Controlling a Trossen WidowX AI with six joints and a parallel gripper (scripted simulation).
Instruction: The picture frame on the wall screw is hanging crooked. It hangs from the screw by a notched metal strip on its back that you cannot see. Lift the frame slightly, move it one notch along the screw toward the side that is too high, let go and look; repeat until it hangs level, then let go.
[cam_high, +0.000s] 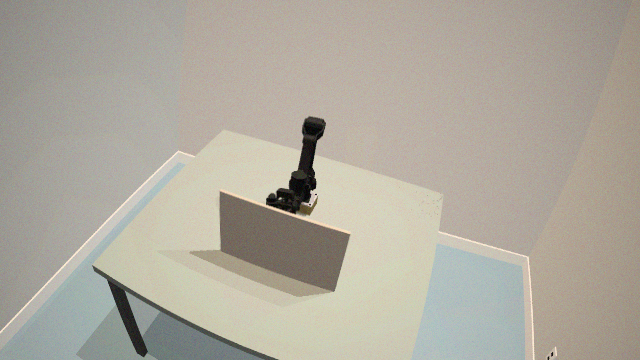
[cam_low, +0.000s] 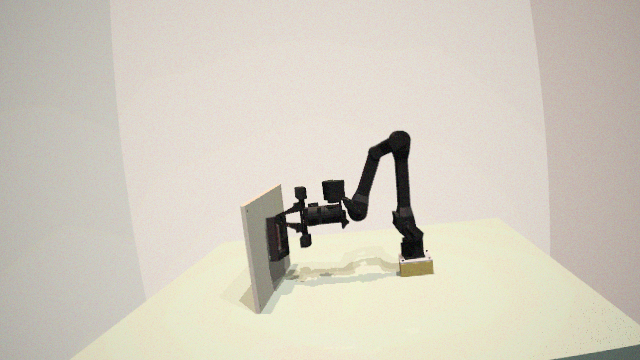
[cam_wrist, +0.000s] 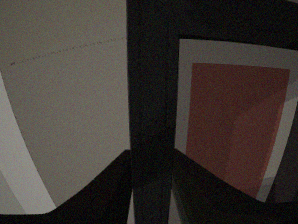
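The picture frame is dark, with a grey mat and a red picture inside. It is against the robot-facing side of the upright board. My gripper is shut on the frame's side bar, one finger on each side of it. In the wrist view the bar runs nearly upright between the fingers, with the red picture on the right. The screw and the notched strip are hidden. In the top view the board hides the frame and the fingertips. I cannot tell from these views whether the frame is level.
The upright board stands on the pale table and casts a shadow. The arm's base stands on the robot side of the board. A camera and other parts stick out around the gripper body, close to the board.
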